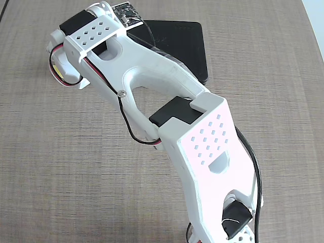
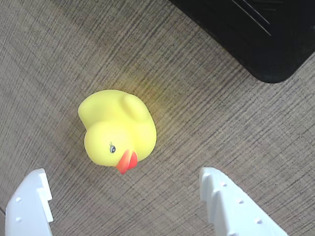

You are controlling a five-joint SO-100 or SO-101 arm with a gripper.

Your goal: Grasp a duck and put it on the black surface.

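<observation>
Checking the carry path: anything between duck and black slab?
Nothing: in the wrist view only bare woven tabletop separates the duck from the black slab.

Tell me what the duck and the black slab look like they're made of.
The duck: probably soft rubber or vinyl, smooth with a slight sheen and a painted beak. The black surface: matte, likely plastic or rubber, with faint raised lines and rounded corners; hard to tell which.

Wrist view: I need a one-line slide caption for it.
Open pincer above the duck on the woven table, black surface at the upper right.
</observation>
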